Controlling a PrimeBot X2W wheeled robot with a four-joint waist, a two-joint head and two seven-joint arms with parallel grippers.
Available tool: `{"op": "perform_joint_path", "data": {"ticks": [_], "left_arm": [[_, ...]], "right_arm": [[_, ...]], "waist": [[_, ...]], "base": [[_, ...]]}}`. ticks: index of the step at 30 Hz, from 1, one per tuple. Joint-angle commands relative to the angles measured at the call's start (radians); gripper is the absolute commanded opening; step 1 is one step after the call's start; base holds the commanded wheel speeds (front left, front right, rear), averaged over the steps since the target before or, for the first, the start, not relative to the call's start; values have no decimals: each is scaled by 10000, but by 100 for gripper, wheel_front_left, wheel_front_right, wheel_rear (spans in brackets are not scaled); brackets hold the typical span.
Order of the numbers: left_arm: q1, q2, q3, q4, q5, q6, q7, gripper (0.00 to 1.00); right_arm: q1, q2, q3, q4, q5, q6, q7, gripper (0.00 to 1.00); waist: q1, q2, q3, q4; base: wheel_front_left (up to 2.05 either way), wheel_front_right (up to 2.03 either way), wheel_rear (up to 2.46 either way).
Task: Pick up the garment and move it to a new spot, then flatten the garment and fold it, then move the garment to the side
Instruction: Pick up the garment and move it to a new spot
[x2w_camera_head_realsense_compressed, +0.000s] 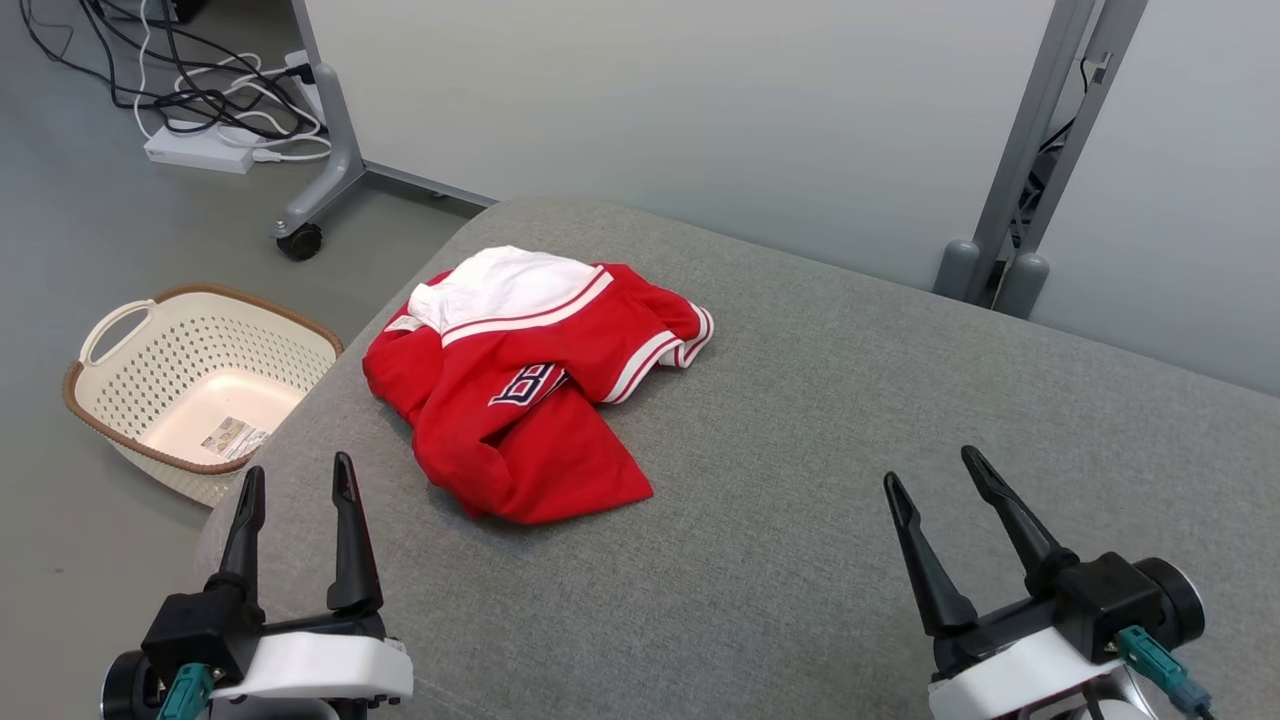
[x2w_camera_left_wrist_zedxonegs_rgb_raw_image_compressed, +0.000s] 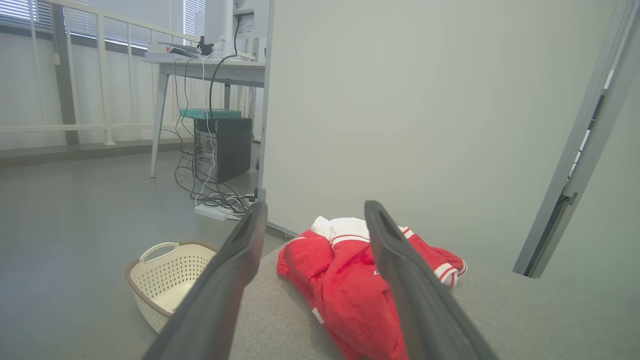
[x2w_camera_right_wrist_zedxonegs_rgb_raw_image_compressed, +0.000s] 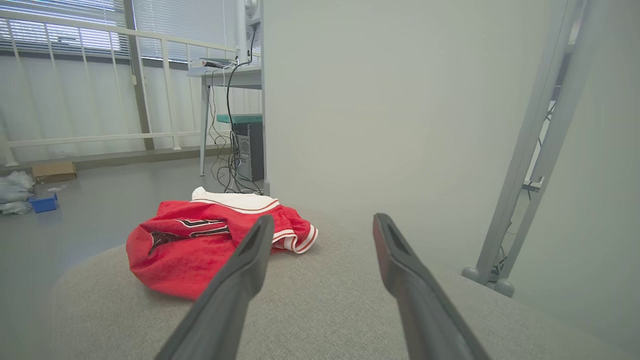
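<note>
A red and white garment (x2w_camera_head_realsense_compressed: 520, 385) lies crumpled on the left part of the grey cushioned surface (x2w_camera_head_realsense_compressed: 850, 400), white inner side turned up at its far end. My left gripper (x2w_camera_head_realsense_compressed: 298, 480) stands open near the front left corner, short of the garment and a little to its left. My right gripper (x2w_camera_head_realsense_compressed: 930, 468) is open at the front right, well apart from it. In the left wrist view the garment (x2w_camera_left_wrist_zedxonegs_rgb_raw_image_compressed: 345, 280) lies just beyond the fingertips of that gripper (x2w_camera_left_wrist_zedxonegs_rgb_raw_image_compressed: 316, 212). In the right wrist view the garment (x2w_camera_right_wrist_zedxonegs_rgb_raw_image_compressed: 200, 240) sits left of my gripper (x2w_camera_right_wrist_zedxonegs_rgb_raw_image_compressed: 324, 222).
A cream perforated basket (x2w_camera_head_realsense_compressed: 190, 385) with a brown rim stands on the floor left of the surface. A pale partition wall (x2w_camera_head_realsense_compressed: 700, 110) on wheeled grey legs stands behind. Cables and a power strip (x2w_camera_head_realsense_compressed: 200, 150) lie on the floor at the far left.
</note>
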Motion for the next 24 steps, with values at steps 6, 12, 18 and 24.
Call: {"op": "perform_joint_path", "data": {"ticks": [6,12,18,24], "left_arm": [[51,41,114,-167,-76,107,-28,100],[61,42,178,-182,-70,138,-28,100],[-355,40,396,-69,-377,-1,-28,100],[-1352,39,1001,364,-201,-519,-27,100]], "right_arm": [[-196,-192,252,100,127,-3,-24,100],[-187,-270,299,133,184,-3,-24,100],[69,-306,152,69,184,-3,-24,100],[-63,-496,172,-337,7,-3,-24,100]], "waist": [[-1,0,58,40],[-1,0,17,5],[-1,0,34,10],[-1,0,708,-155]], "base": [[0,0,0],[0,0,0],[0,0,0],[0,0,0]]}}
